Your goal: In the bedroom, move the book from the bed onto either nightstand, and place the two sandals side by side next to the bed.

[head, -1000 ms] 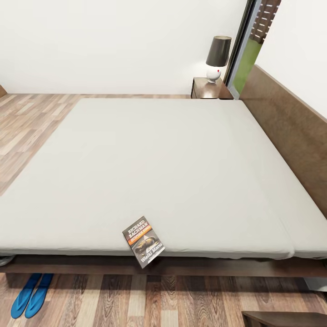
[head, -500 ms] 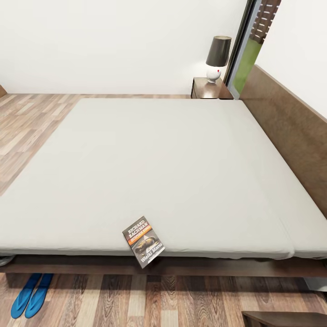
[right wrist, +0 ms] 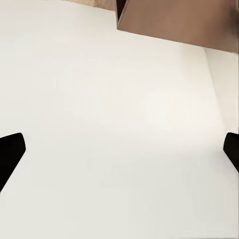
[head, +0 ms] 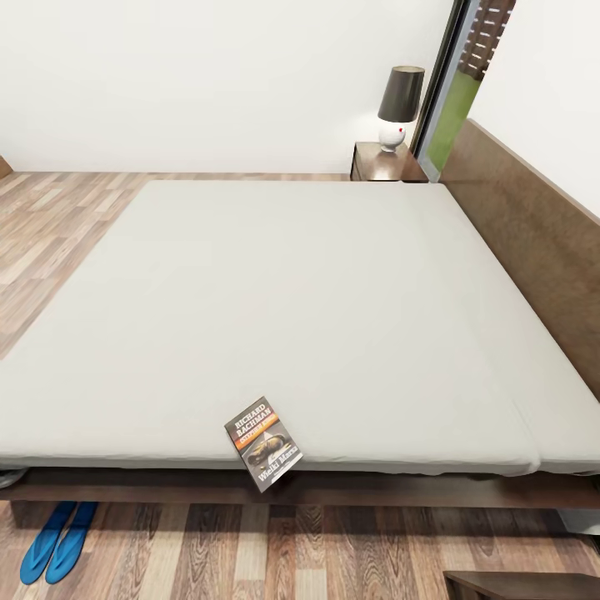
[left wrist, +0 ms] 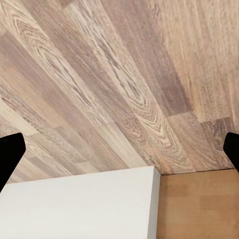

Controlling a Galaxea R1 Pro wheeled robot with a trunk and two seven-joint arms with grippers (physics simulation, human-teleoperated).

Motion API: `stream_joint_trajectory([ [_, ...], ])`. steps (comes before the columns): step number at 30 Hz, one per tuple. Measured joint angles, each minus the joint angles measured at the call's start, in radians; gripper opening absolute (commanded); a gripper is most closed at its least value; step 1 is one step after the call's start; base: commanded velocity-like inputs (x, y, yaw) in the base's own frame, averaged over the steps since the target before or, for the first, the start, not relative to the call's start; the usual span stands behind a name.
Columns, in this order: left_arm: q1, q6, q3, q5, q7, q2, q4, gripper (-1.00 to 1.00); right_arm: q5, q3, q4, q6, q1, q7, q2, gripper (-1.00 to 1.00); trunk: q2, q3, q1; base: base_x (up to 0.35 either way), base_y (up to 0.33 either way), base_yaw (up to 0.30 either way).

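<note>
In the head view the book (head: pixel 263 442) lies face up at the near edge of the bed (head: pixel 275 308), one corner hanging over the mattress rim. The two sandals (head: pixel 57 540) lie side by side on the floor at the bed's near left corner, partly under the frame. A nightstand (head: pixel 385 162) stands at the far side beside the headboard, with a lamp on it. In the left wrist view my left gripper (left wrist: pixel 119 154) is open over wood floor. In the right wrist view my right gripper (right wrist: pixel 119 154) is open before a pale surface.
A lamp (head: pixel 398 105) with a dark shade occupies the far nightstand's top. The long brown headboard (head: pixel 533 233) runs along the right. A dark brown cabinet corner (head: pixel 521 585) shows at the bottom right. Wood floor (head: pixel 50 225) stretches on the left of the bed.
</note>
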Motion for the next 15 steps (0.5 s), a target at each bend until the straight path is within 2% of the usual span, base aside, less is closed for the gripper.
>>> stream_joint_trajectory([
  [6, 0.000, 0.000, 0.000, 0.000, 0.000, 0.000, 0.000, 1.00, 0.000, -0.056, -0.003, -0.054, 0.003, 0.001, -0.019, 1.00, 0.000, 0.000, 0.000, 0.000, 0.000, 0.000],
  [11, 0.000, 0.000, 0.000, 0.000, 0.000, 0.000, 0.000, 1.00, 0.001, -0.086, -0.007, -0.095, 0.007, 0.006, -0.022, 1.00, 0.000, 0.000, 0.000, 0.000, 0.000, 0.000],
  [15, 0.000, 0.000, 0.000, 0.000, 0.001, 0.000, 0.000, 1.00, 0.001, -0.094, -0.010, -0.109, 0.010, 0.010, -0.019, 1.00, 0.000, 0.000, 0.000, 0.000, 0.000, 0.000],
])
